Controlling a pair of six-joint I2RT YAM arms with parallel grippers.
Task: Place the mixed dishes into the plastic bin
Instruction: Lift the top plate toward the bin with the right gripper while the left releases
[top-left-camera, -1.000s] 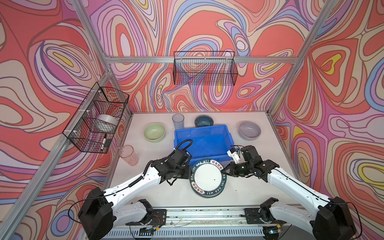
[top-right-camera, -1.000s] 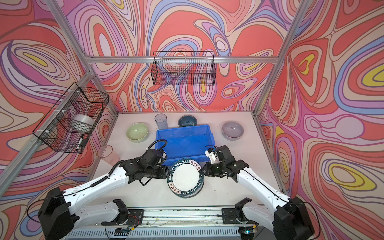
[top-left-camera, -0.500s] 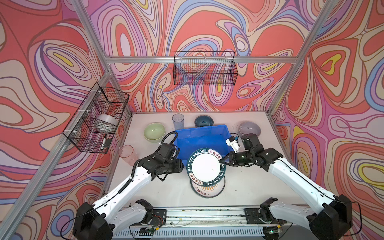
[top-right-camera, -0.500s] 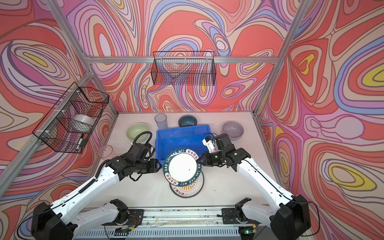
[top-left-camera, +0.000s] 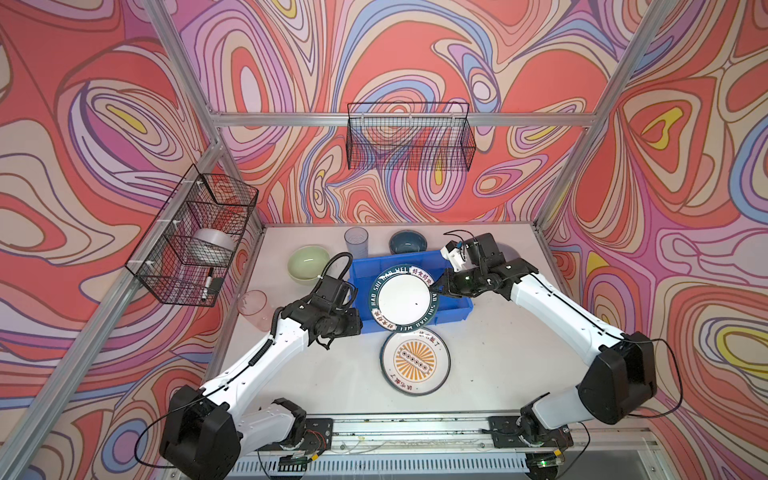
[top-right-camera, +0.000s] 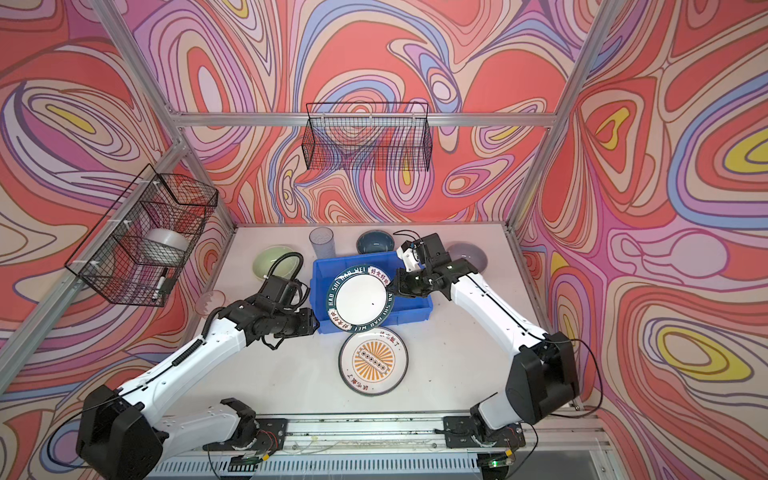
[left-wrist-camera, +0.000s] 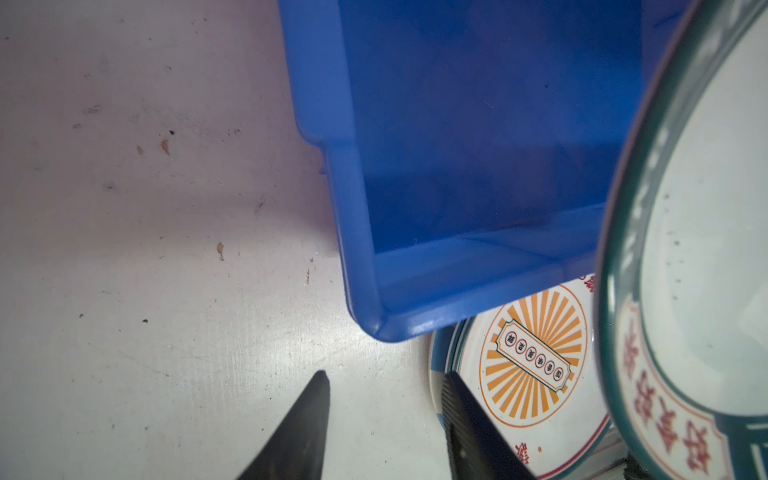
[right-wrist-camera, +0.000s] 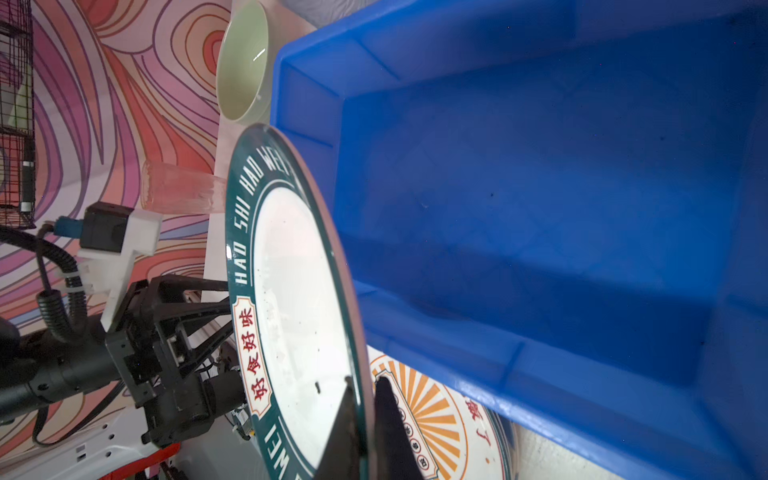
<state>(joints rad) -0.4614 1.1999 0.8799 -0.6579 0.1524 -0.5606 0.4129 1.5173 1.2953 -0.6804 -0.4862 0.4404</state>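
Green-lettered plate (top-left-camera: 401, 299) in the air over the near left part of the blue plastic bin (top-left-camera: 453, 306), rim pinched between the fingers of the right gripper (right-wrist-camera: 365, 395). Left gripper (left-wrist-camera: 384, 378) just beside the plate's opposite edge, fingers spread with nothing between them. Orange sunburst plate (top-left-camera: 415, 362) flat on the table (top-left-camera: 332, 374), just in front of the bin. Pale green bowl (top-left-camera: 309, 264), bluish tumbler (top-left-camera: 356, 243), dark blue bowl (top-left-camera: 408, 242) and pink tumbler (top-left-camera: 254, 309) on the table outside the bin.

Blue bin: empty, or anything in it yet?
Empty: the blue bin shows bare floor in both wrist views; right tool holds the green-rimmed plate above it.
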